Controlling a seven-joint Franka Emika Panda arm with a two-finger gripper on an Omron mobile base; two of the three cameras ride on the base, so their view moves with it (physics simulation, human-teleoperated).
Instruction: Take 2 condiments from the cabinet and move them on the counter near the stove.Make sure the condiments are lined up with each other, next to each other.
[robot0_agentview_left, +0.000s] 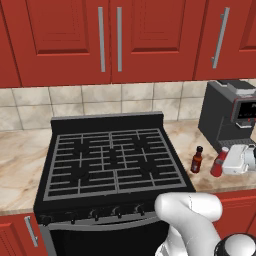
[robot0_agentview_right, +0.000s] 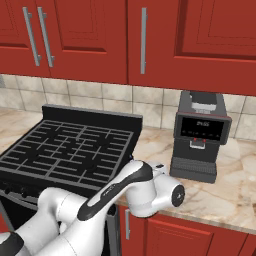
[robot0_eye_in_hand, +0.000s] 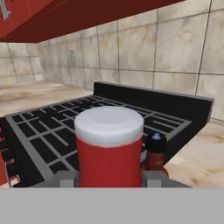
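Right up against the lens sits the red bottle (robot0_eye_in_hand: 109, 148), pale cap on top, upright, and the gripper (robot0_eye_in_hand: 109, 178) is clamped on it, one fingertip at each side of its body. Just past it, off to the hand's right, the dark brown bottle (robot0_eye_in_hand: 155, 154) stands upright on the counter (robot0_eye_in_hand: 197, 159), close beside the red one. Beyond both spreads the stove (robot0_eye_in_hand: 52, 131), its grates running away from the hand. The cabinet (robot0_agentview_left: 110, 35) hangs above, doors closed.
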